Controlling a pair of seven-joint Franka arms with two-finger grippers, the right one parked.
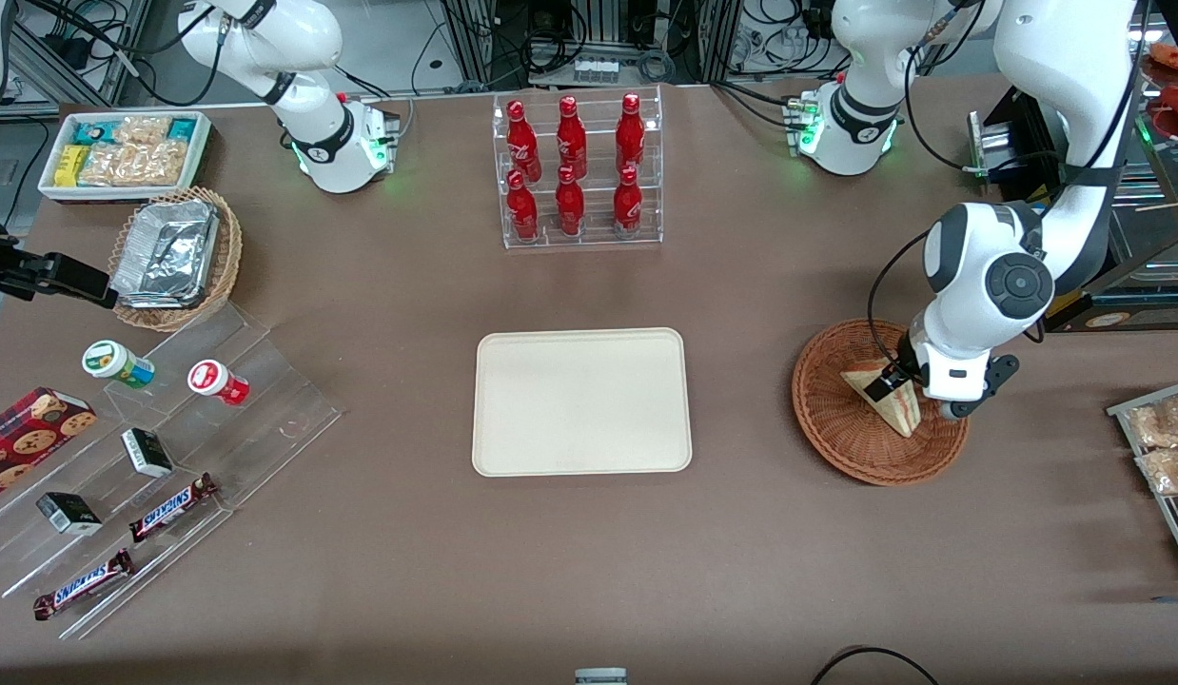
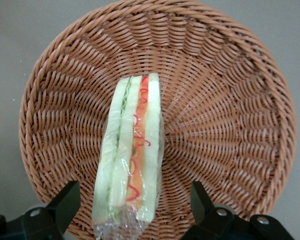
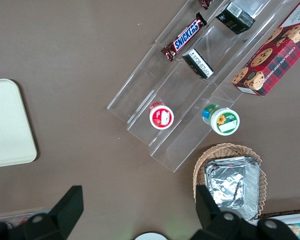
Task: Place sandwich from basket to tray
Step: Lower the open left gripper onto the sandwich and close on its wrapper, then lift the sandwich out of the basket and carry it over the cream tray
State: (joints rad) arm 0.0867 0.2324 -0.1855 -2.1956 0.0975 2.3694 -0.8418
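Gripper [image 1: 901, 392] of the working left arm, held above the basket [image 1: 836, 419], wrist pointing down at the table and the arm's white forearm rising above the basket's rim. In the left wrist view the two dark fingers [image 2: 65, 205] stand apart, one on each side of the sandwich [image 2: 130, 160], each with a visible gap to the wrapping; nothing is clamped.

Sandwich [image 1: 886, 400]: a wrapped triangular wedge lying in the basket [image 2: 225, 100], cut edge facing the wrist camera, showing pale bread with green and red-orange layers. It rests on the wicker floor near the basket's middle, directly under the gripper.

Other containers, in the order they show across the front view, all placed relative to the tray [image 1: 581, 401]:
- White bin [image 1: 199, 152], toward the parked arm's end of the table and farther from the front camera than the tray; holds packaged snacks.
- Light wicker basket [image 1: 225, 266], just nearer the camera than the bin; holds stacked foil trays [image 1: 166, 252].
- Clear stepped display [image 1: 265, 381], beside the tray toward the parked arm's end; carries two small capped cups, dark small boxes, two chocolate bars and a cookie box [image 1: 28, 433].
- Tray: cream, flat, at the table's middle, nothing on it.
- Clear rack [image 1: 578, 171], farther from the camera than the tray; holds six red bottles in two tiers.
- Basket with the sandwich: beside the tray, toward the working arm's end, apart from it.
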